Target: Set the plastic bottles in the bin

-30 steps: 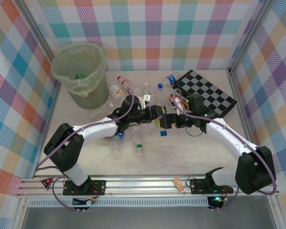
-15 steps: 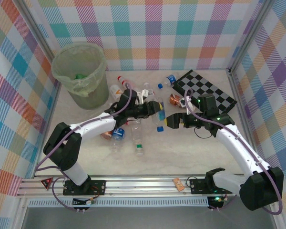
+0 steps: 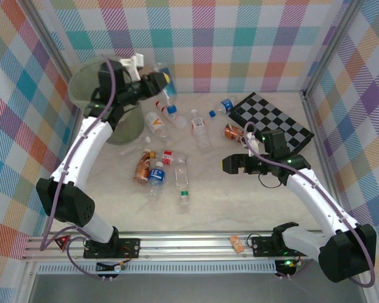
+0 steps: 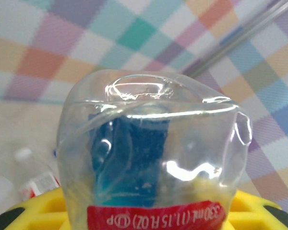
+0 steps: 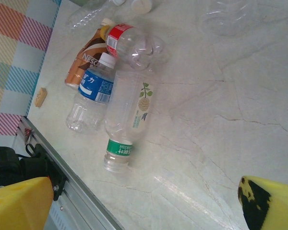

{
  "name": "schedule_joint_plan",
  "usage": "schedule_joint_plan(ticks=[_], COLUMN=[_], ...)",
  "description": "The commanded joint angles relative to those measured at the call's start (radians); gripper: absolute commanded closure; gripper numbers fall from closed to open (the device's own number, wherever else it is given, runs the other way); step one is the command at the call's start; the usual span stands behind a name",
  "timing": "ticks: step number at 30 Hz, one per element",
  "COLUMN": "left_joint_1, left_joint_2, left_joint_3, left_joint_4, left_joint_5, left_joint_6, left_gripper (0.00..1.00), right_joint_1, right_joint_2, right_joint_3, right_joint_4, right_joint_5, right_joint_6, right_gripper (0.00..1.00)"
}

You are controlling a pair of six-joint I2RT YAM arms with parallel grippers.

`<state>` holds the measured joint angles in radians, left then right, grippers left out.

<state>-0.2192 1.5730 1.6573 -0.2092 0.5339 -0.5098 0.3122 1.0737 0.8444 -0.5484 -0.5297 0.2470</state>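
My left gripper [image 3: 159, 82] is raised beside the bin [image 3: 82, 95], a tall pale-green wastebasket at the back left, and is shut on a clear plastic bottle [image 3: 168, 96]. Up close, that bottle [image 4: 153, 158] has a blue label and a red band and sits between the yellow jaws of the left gripper [image 4: 149, 213]. My right gripper [image 3: 230, 165] hangs open over the table's middle right; the same gripper [image 5: 144, 211] has nothing between its fingers [image 5: 19, 201]. Several bottles lie loose: a green-banded one [image 5: 129, 115], a blue-labelled one [image 5: 93, 93], a red-labelled one [image 5: 132, 43] and an amber one [image 3: 142, 167].
A black-and-white checkerboard [image 3: 275, 123] lies at the back right, with an amber bottle [image 3: 232, 132] and a blue-labelled bottle [image 3: 224, 106] near it. More clear bottles [image 3: 201, 129] lie between the bin and the board. Checked walls close in three sides; a metal rail [image 5: 62, 191] runs along the near edge.
My left arm has swung up and to the back left, carrying the bottle from the table's middle to beside the bin. The right gripper has drawn back to the right, open.
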Motion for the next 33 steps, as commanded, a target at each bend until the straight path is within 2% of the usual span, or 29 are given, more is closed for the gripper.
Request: schedule_joint_plan(ticks=[1, 6, 10, 16, 18, 20, 22, 26, 33], left_joint_1=[0.076, 0.185, 0.259, 0.351, 0.367, 0.369, 0.369, 0.368, 0.354], left_joint_2=[-0.02, -0.006, 0.002, 0.025, 0.039, 0.049, 0.075, 0.169, 0.245], left_joint_3=[0.021, 0.059, 0.026, -0.099, -0.108, -0.099, -0.042, 0.118, 0.186], left_joint_4=[0.042, 0.116, 0.195, 0.464, 0.49, 0.456, 0.347, 0.072, -0.112], left_joint_5=[0.023, 0.004, -0.091, -0.177, -0.225, -0.306, -0.353, -0.369, -0.39], left_joint_6=[0.002, -0.033, -0.122, -0.331, -0.339, -0.276, -0.198, -0.047, 0.105], left_gripper=[0.75, 0.87, 1.0, 1.0, 1.0, 1.0, 1.0, 1.0, 1.0], right_joint_1=[-0.006, -0.005, -0.005, -0.005, -0.005, -0.005, -0.005, -0.005, -0.004], right_joint_2=[-0.034, -0.045, -0.053, -0.064, -0.066, -0.072, -0.076, -0.072, -0.054], right_joint_3=[-0.021, -0.032, -0.04, -0.05, -0.052, -0.055, -0.057, -0.061, -0.074], right_joint_4=[-0.018, -0.038, -0.03, -0.024, -0.029, -0.028, -0.027, -0.019, -0.003], right_joint_5=[0.024, 0.035, 0.033, 0.031, 0.034, 0.035, 0.038, 0.039, 0.04], right_joint_6=[0.005, 0.0, 0.011, 0.019, 0.018, 0.02, 0.02, 0.021, 0.029], right_gripper=[0.02, 0.02, 0.03, 0.03, 0.03, 0.03, 0.03, 0.03, 0.03])
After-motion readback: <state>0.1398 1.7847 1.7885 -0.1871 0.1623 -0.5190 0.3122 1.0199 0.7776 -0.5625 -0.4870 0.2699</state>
